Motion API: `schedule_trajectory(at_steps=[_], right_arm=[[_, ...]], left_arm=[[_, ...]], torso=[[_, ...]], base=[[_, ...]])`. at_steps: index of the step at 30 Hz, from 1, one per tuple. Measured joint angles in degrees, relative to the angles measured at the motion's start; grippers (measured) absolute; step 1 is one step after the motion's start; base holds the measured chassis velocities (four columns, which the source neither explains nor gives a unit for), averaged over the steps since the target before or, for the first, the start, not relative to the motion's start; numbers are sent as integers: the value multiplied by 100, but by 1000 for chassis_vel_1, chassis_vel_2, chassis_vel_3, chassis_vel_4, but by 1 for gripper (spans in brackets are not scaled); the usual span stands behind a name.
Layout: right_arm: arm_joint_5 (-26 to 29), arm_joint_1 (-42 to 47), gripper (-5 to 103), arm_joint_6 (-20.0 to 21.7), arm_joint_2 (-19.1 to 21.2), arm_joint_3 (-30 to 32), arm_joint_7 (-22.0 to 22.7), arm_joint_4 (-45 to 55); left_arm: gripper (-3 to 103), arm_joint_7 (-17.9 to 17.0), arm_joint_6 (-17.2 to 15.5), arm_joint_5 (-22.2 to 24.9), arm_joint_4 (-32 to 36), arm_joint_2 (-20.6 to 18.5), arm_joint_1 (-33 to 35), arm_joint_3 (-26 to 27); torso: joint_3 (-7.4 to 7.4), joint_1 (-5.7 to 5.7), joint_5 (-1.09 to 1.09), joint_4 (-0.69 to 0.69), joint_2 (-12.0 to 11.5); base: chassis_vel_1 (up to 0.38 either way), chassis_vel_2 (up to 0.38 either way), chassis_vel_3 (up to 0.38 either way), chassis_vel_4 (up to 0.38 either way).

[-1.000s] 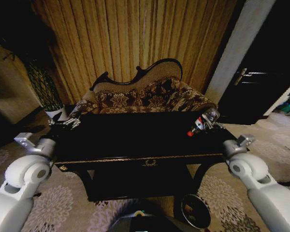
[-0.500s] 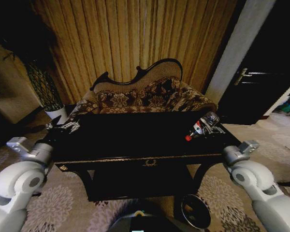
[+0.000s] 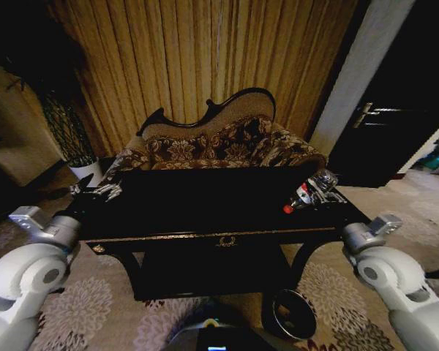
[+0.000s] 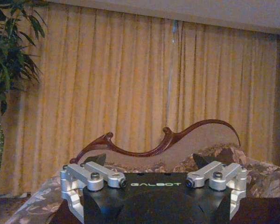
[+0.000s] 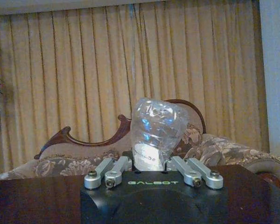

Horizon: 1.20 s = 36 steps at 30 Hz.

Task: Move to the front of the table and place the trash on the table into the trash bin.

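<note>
Glossy black wood with gold trim makes the table (image 3: pixel 205 219), which stands in front of the robot with the sofa (image 3: pixel 219 142) behind it. The bin (image 3: pixel 291 314) is on the carpet at the near right, beside the table leg, with its open black mouth facing up.

The bottle (image 3: pixel 311 191) is held in the air above the right side of the table top, red cap pointing toward the near left. In the right wrist view it (image 5: pixel 155 133) is clear, thin-walled and dented, and it looks empty. I judge it very light, smooth and easy to crush. It may slip if it is pushed from one side. A gentle hold across the middle of the body, near the label, seems the safest; the cap end is narrow and gives less surface.

The right end effector (image 3: pixel 328 194) is just at the bottle, and its fingers (image 5: pixel 111 171) are closed on it from both sides, holding it.

The left end effector (image 3: pixel 95 191) is at the far left edge of the table, its fingers (image 4: pixel 91 175) spread wide with nothing between them. Pale things are there, but I cannot tell if they are paper scraps.
</note>
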<state>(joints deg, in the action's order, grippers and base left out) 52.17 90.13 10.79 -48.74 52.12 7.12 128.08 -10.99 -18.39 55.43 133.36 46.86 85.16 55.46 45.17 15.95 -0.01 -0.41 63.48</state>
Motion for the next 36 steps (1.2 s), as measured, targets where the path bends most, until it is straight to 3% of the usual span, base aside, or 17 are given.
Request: schedule_trajectory(at_steps=[26, 36], right_arm=[[-59, -19, 27, -103, -116, -95, -2, -207], [-581, -160, 27, -595, -433, -606, -199, -940]], left_arm=[[100, 24, 41, -10, -109, -18, -37, -83], [100, 26, 45, -29, -103, 85, -67, -170]], torso=[[0, -1, 0, 0, 0], [-2, -3, 1, 0, 3]], base=[[120, -122, -125, 123], [93, -99, -96, 98]])
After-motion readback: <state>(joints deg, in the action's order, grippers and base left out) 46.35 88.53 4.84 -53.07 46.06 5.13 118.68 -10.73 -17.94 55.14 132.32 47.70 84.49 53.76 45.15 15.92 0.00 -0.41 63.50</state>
